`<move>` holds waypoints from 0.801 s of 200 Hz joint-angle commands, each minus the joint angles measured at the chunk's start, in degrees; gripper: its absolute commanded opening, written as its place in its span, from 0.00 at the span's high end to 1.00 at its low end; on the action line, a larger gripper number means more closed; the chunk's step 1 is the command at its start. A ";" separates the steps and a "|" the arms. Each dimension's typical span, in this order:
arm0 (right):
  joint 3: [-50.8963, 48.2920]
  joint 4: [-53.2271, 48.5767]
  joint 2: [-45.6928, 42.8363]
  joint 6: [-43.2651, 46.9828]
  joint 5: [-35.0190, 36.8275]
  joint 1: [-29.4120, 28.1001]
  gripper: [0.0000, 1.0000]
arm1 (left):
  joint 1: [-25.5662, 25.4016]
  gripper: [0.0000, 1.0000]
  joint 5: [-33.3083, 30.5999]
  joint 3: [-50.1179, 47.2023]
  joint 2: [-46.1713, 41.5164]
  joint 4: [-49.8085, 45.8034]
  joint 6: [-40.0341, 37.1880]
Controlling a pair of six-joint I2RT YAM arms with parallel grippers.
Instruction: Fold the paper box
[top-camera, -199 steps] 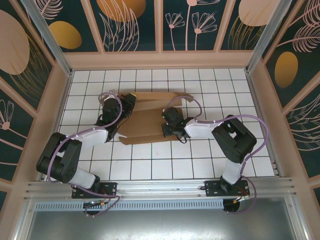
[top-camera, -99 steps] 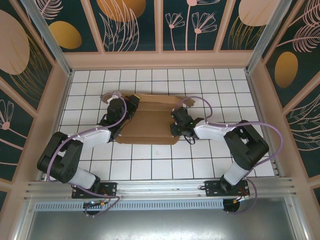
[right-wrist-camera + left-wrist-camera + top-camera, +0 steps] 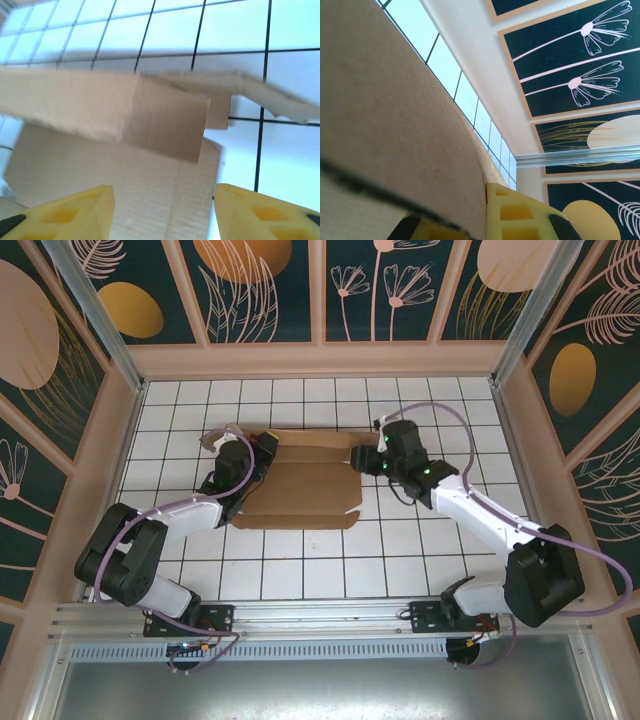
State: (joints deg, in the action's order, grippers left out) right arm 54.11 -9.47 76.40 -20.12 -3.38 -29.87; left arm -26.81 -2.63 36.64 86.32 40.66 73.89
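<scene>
Early in the fold. Mid-table, just past the arms: box (image 3: 300,490), mostly flat, base down on the tiles. At its left edge, left gripper (image 3: 258,458) pinched shut on a raised flap. At its right end, right gripper (image 3: 366,458) spread wide, holding nothing. Left to do, by judgement: standing the walls, tucking flaps, closing the lid. From the right wrist, far panel lifted off the tiles, tab hanging, which is unclear from above. From the left wrist, cardboard bowed against a finger (image 3: 515,215).
</scene>
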 commanded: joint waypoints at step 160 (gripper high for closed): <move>13.23 11.92 21.99 -20.28 -28.89 6.01 0.56 | -0.17 1.00 -0.35 1.58 5.19 0.25 0.82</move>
State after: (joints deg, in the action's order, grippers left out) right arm 67.37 -6.20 96.79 -34.26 -26.44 -24.77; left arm -26.76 -3.29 38.04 89.89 42.44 75.13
